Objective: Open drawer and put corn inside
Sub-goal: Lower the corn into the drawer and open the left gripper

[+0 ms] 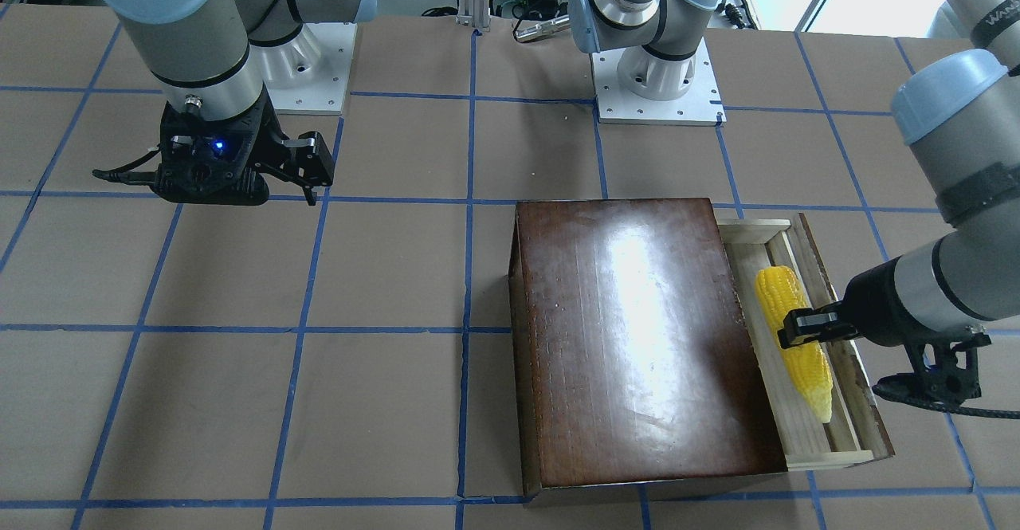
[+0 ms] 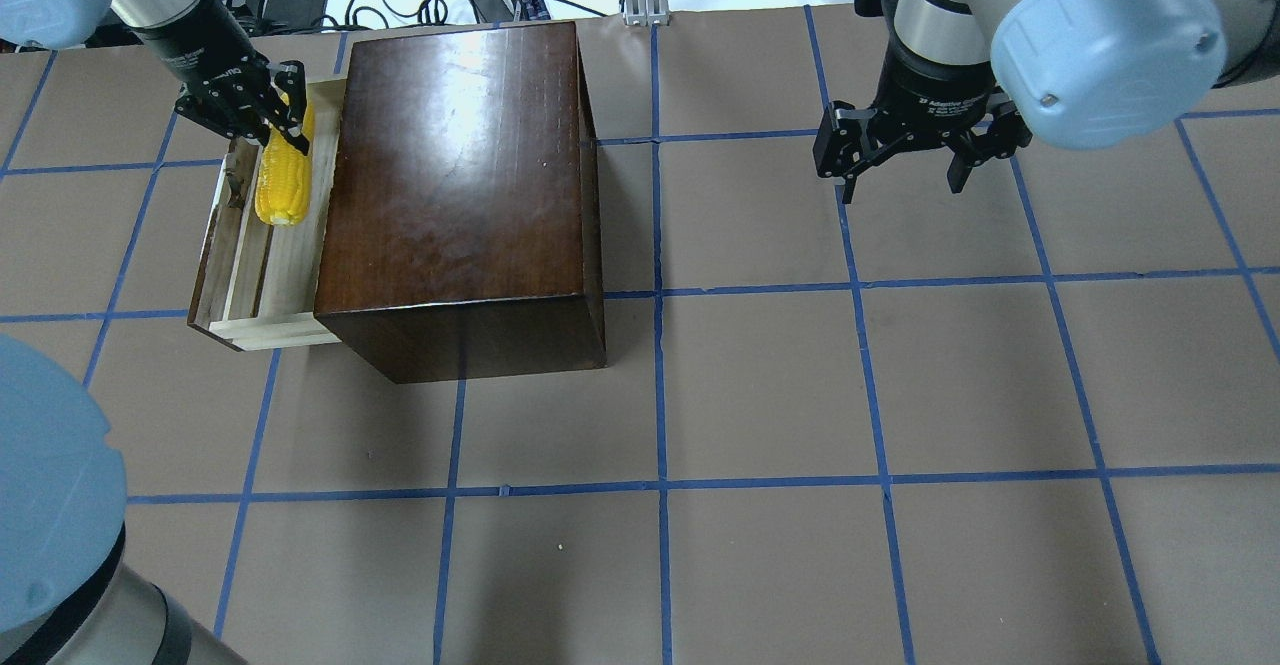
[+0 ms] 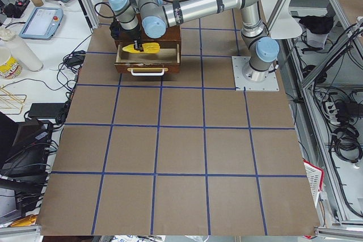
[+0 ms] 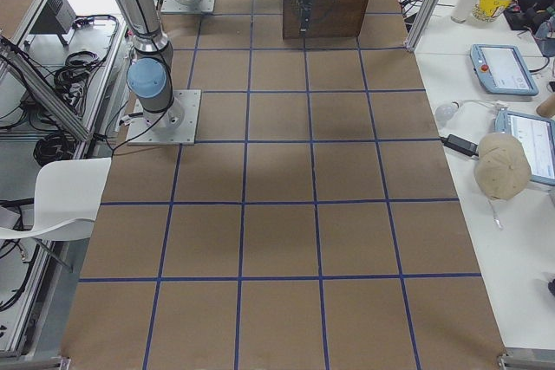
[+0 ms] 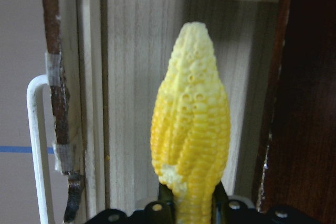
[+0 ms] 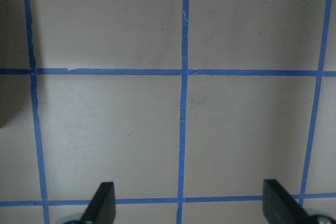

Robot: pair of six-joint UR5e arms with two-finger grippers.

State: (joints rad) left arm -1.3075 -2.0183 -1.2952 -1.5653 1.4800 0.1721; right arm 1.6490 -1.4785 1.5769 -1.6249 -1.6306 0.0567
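my left jaws pinch the corn (image 1: 809, 371) in the open drawer (image 1: 825, 458); my right jaws hang spread.

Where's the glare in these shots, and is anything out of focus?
Front-facing view: strong white glare streak across the box top. Overhead view: a milder sheen on that top. Left wrist view: the corn sits close, slightly soft near the left gripper. Right wrist view: no glare.
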